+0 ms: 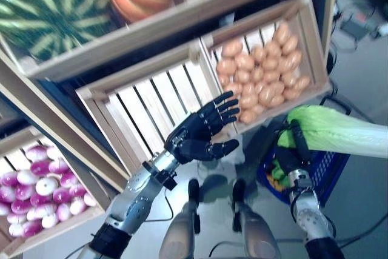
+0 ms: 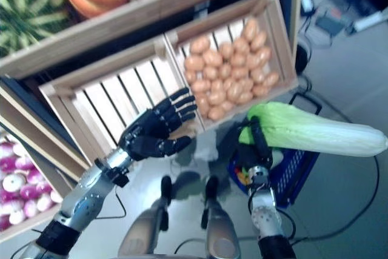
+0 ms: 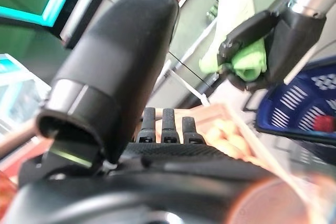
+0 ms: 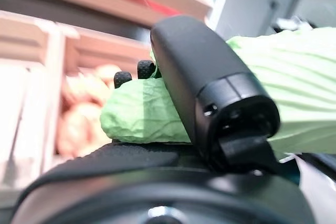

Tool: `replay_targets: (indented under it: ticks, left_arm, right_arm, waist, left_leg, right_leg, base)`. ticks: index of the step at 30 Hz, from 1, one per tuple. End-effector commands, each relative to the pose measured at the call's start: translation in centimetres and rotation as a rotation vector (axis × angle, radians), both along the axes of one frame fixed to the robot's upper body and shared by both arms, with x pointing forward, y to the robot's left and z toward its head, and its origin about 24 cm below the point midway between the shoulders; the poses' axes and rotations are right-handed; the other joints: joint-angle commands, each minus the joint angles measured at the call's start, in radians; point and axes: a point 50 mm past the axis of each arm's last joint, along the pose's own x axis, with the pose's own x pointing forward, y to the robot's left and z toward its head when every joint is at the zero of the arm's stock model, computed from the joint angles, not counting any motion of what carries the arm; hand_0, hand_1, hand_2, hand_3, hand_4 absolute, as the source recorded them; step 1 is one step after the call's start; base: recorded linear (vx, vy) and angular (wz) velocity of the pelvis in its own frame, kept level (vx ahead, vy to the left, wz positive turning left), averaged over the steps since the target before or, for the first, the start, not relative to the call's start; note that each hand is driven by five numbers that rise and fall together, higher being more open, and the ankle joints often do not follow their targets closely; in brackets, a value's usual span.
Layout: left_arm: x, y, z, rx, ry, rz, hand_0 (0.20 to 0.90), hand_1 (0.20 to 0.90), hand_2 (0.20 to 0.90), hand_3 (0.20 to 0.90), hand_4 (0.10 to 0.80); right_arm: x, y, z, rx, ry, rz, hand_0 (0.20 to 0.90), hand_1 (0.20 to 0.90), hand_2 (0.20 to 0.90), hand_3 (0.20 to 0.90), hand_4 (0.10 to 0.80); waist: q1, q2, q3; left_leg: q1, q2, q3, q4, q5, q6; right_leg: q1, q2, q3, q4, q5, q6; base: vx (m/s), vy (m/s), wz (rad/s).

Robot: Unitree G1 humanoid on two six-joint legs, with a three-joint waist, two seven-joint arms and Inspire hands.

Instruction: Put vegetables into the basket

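Observation:
My right hand [image 1: 293, 144] is shut on a long pale green napa cabbage [image 1: 339, 130] at its leafy end. It holds the cabbage level, above the blue basket [image 1: 327, 171] on the floor. The right wrist view shows my thumb [image 4: 210, 93] and fingers curled round the cabbage [image 4: 142, 114]. My left hand [image 1: 203, 128] is open and empty, with straight fingers, in front of an empty wooden crate [image 1: 154, 104]. The basket holds something green and something red and yellow [image 2: 244, 177].
The wooden vegetable stand [image 1: 182, 22] fills the back, with slatted crates tilted towards me. A crate of potatoes [image 1: 267, 68] sits just behind the cabbage. Grey floor [image 1: 364, 204] lies to the right of the basket.

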Motion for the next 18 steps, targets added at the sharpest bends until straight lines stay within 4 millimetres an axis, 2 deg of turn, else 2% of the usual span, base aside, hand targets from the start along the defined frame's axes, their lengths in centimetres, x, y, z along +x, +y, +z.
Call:
replay_targets:
  ticks: [1, 5, 8, 18]
  left_arm:
    - [-0.5, -0.6, 4.1, -0.132, -0.232, -0.016, 0.9, 0.9, 0.9, 0.9, 0.8]
    - [-0.3, -1.3, 4.7, -0.151, -0.263, -0.021, 0.9, 0.9, 0.9, 0.9, 0.8]
    - [0.2, -1.5, 5.0, -0.161, -0.28, 0.007, 0.9, 0.9, 0.9, 0.9, 0.8]
    - [1.0, -2.0, 5.4, -0.165, -0.279, 0.036, 0.9, 0.9, 0.9, 0.9, 0.8]
  right_arm:
    - [0.4, -1.7, 4.3, 0.031, -0.213, -0.132, 0.3, 0.3, 0.3, 0.3, 0.4]
    - [0.8, -2.4, 4.6, 0.079, -0.223, -0.184, 0.3, 0.3, 0.3, 0.3, 0.4]
    - [1.4, -3.0, 4.5, 0.122, -0.227, -0.209, 0.3, 0.3, 0.3, 0.3, 0.4]
    - [2.6, -5.9, 2.9, 0.143, 0.02, -0.366, 0.3, 0.3, 0.3, 0.3, 0.4]
  waist:
    - [-0.008, -0.019, 0.005]
    - [-0.006, -0.014, 0.051]
    - [-0.003, -0.012, 0.051]
    - [0.012, 0.011, 0.051]
  left_leg:
    - [-0.117, -0.016, -0.031, 0.163, -0.087, -0.005]
    - [-0.199, -0.025, -0.027, 0.234, -0.11, 0.002]
    - [-0.281, -0.035, -0.031, 0.292, -0.125, 0.01]
    - [-0.438, -0.058, -0.06, 0.39, -0.146, 0.019]
  right_leg:
    - [-0.063, -0.013, 0.025, 0.109, -0.004, 0.009]
    - [-0.151, -0.019, 0.033, 0.193, -0.025, 0.007]
    - [-0.237, -0.026, 0.04, 0.259, -0.041, 0.003]
    - [-0.389, -0.033, 0.054, 0.333, -0.039, -0.002]
  base:
    - [-0.138, 0.017, -0.07]
    - [-0.101, 0.02, -0.04]
    - [-0.081, 0.02, 0.01]
    - [-0.034, -0.05, 0.03]
